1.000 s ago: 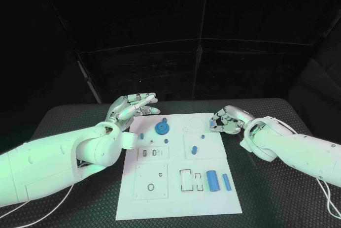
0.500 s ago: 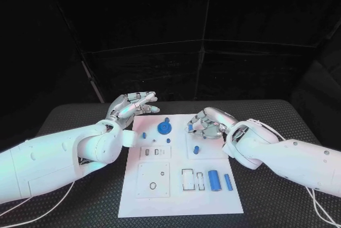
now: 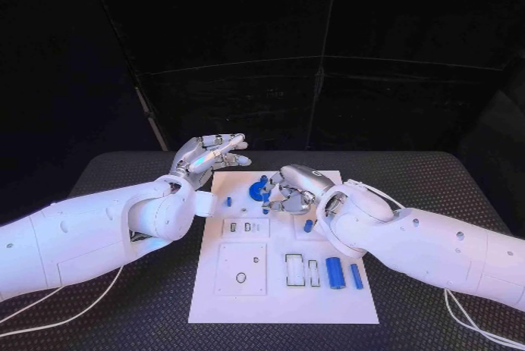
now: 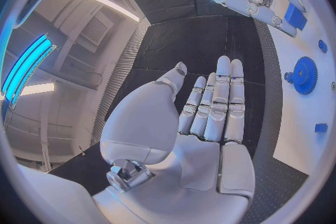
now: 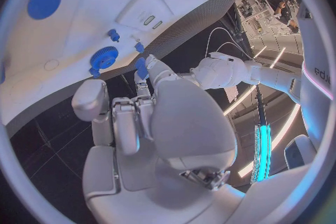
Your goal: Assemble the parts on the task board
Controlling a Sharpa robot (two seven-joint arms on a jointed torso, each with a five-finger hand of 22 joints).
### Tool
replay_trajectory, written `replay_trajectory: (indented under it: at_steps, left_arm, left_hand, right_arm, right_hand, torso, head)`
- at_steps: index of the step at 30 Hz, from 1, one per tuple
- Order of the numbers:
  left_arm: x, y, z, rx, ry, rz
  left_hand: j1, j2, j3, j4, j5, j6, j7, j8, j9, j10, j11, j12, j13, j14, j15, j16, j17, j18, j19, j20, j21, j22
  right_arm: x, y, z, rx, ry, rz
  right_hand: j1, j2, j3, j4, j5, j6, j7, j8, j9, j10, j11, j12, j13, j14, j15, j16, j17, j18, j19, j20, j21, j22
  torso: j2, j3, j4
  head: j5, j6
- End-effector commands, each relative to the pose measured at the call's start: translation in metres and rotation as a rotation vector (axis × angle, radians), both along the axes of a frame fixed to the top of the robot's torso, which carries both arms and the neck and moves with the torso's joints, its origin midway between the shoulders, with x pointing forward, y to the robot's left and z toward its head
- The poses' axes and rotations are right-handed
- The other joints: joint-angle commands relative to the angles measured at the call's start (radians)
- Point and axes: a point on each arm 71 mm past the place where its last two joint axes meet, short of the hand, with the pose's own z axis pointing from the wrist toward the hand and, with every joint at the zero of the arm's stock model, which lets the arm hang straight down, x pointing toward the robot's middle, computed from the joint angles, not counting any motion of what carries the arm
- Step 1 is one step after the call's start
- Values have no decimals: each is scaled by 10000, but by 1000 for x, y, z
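The blue gear (image 3: 257, 190) stands at the far end of the white task board (image 3: 279, 305), and everything turns on how the robot's right hand (image 3: 289, 190) sits beside it: the hand hangs over the board just to the right of the gear, its fingers curled in and pointing toward the gear's side, seemingly close to its rim, though contact cannot be made out. The right wrist view shows a small blue piece (image 5: 141, 67) at the fingertips, apparently pinched there, with the gear (image 5: 103, 57) just beyond it. That makes the right hand plainly the nearer of the two. The left hand (image 3: 207, 158) floats off the board's far left corner, above the black table (image 3: 121, 184), fingers stretched out flat and together, holding nothing. Toward the near end of the board, well away from the gear, two blue cylinders (image 3: 334, 273) lie side by side with their long axes running near to far.
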Motion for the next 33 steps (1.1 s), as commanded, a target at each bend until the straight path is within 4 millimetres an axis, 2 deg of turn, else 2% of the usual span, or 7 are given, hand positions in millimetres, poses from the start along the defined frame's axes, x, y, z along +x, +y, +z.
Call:
replay_trajectory:
  at_steps: [1, 5, 12, 27, 33]
  left_arm:
    - [0, -3, 1, -104, -11, -167]
    - [0, -4, 1, -102, -20, -161]
    - [0, -5, 1, -104, -33, -164]
    - [1, -6, 1, -109, -33, -182]
    - [1, -6, 1, -104, -29, -177]
  left_hand:
    - [-50, 22, -13, -43, 41, 65, 164, -29, 6, 86, -24, -33, 4, -29, 27, -49, 10, 42, -30, -3, 37, -17]
    - [-54, 20, -15, -43, 41, 66, 164, -30, 6, 87, -24, -34, 4, -28, 27, -50, 11, 42, -30, -3, 37, -17]
    - [-54, 20, -15, -43, 41, 66, 164, -30, 6, 87, -24, -34, 4, -28, 27, -50, 11, 42, -30, -3, 37, -17]
    - [-54, 20, -15, -43, 41, 66, 164, -30, 6, 87, -24, -34, 4, -28, 27, -50, 11, 42, -30, -3, 37, -17]
    - [-54, 20, -15, -43, 41, 66, 164, -30, 6, 87, -24, -34, 4, -28, 27, -50, 11, 42, -30, -3, 37, -17]
  right_arm:
    - [-1, 8, -5, -809, -35, -80]
    - [-6, 18, -14, -1107, 95, 214]
    - [-12, 30, -26, -1420, 279, 495]
    - [-14, 37, -40, -1612, 505, 551]
    - [-13, 36, -42, -1681, 527, 474]
  right_hand:
    - [3, 45, 36, -9, -35, 4, -33, 62, -3, -55, 9, -68, 952, 979, -15, 37, 2368, -98, -41, -50, 33, -13]
    - [-39, 30, 37, -2, -53, -1, -19, 50, -9, -76, 20, -99, 921, 978, -6, 35, 2361, -94, -53, -44, 20, -37]
    - [-59, 20, 37, 1, -63, -7, -14, 42, -13, -81, 25, -108, 914, 977, -2, 34, 2360, -93, -58, -41, 14, -47]
    - [-121, 0, 36, 14, -95, -4, -8, 30, -20, -70, 35, -102, 928, 978, 8, 36, 2366, -92, -62, -31, 7, -55]
    - [-141, -10, 34, 17, -105, -5, -6, 26, -22, -74, 37, -108, 923, 978, 10, 35, 2364, -90, -67, -28, 2, -63]
  torso:
    - [4, 14, -20]
    - [13, 6, -27]
    - [0, 18, -13]
    - [4, 24, -16]
    - [2, 15, -24]
  head:
    - [47, -40]
    - [53, -50]
    - [79, -132]
    - [151, -225]
    - [160, -255]
